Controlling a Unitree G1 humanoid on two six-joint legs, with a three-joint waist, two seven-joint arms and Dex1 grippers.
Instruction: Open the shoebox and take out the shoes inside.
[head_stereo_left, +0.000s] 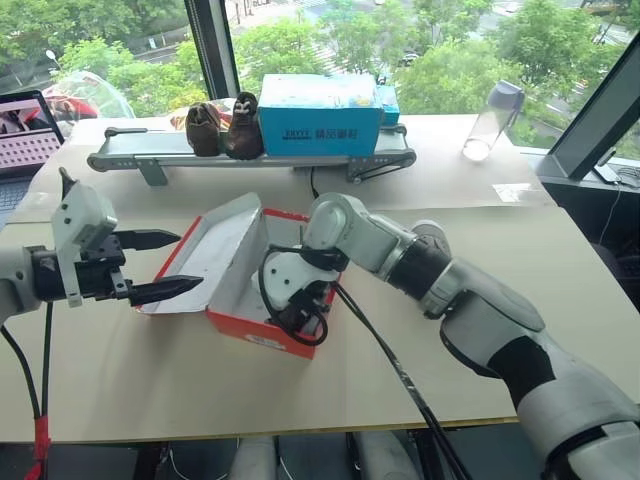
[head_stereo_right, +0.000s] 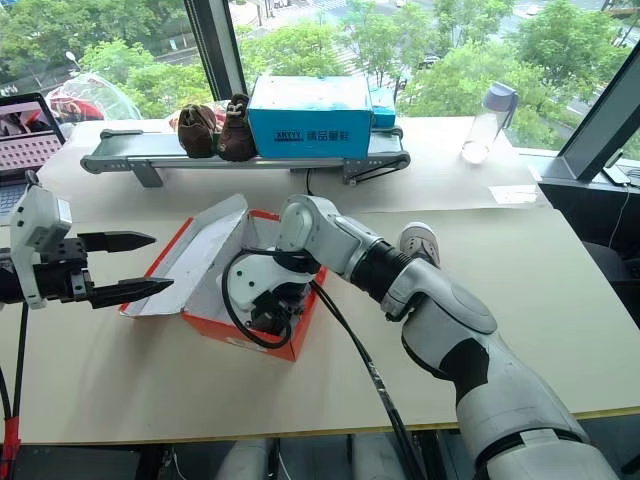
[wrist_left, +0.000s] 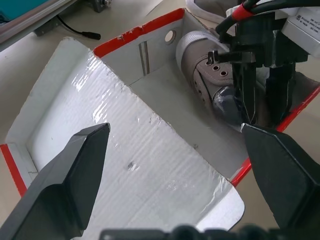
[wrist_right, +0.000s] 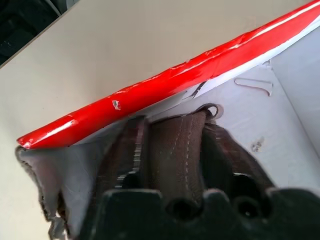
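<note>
Your right gripper (wrist_left: 257, 107) is down inside the open shoebox (head_stereo_left: 238, 328), fingers narrowed on the heel of a shoe (wrist_left: 210, 75) (thin hold), so a quick lift may drop it or drag the box, while your left gripper (head_stereo_left: 150, 265) hangs wide-open beside the lid

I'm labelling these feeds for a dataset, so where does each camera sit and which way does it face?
Left and right eye views: on the head, looking forward and down at the table and the open shoebox; both arms show.
Left wrist view: on the left wrist, looking along the open left gripper into the box at a shoe and the right gripper.
Right wrist view: on the right wrist, close on that shoe, the right gripper's fingers closing on its heel.
All share the shoebox.
</note>
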